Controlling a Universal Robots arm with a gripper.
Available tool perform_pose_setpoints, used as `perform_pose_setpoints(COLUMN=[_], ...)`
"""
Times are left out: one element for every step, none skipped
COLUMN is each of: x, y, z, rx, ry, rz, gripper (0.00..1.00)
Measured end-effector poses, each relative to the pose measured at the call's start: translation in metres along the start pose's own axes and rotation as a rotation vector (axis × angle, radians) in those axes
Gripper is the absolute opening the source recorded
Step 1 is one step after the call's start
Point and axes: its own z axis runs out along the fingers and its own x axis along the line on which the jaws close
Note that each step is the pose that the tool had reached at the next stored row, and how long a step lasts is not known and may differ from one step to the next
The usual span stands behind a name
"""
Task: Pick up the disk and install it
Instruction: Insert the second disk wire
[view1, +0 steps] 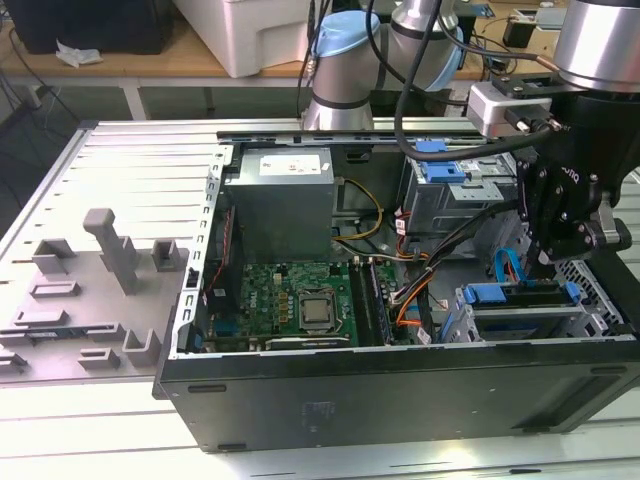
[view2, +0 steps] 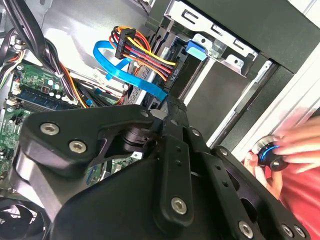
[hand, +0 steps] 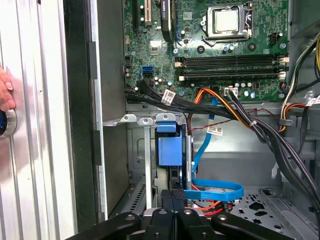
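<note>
Disk (hand: 170, 150) seated in bay, gripper (view1: 560, 262) above

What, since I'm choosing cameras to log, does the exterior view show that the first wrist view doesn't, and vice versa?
Exterior view's extras: the large grey metal box with a white sticker and the grey fixture plate with raised blocks. First wrist view's extra: a person's hand. Shared: the green circuit board and the flat blue cable.

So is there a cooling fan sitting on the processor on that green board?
No. In the exterior view the processor socket on the green board lies bare, its metal top showing, with nothing mounted over it.
</note>
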Motion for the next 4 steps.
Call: perform_pose_setpoints(x=[0.0000,0.0000,0.0000,0.0000], y=[0.0000,0.0000,0.0000,0.0000], z=[0.0000,0.0000,0.0000,0.0000], rx=[0.0000,0.0000,-0.0001,-0.0001], ry=[0.0000,0.0000,0.0000,0.0000], rz=[0.000,0.000,0.000,0.000], gripper=[0.11,0.11,0.11,0.11])
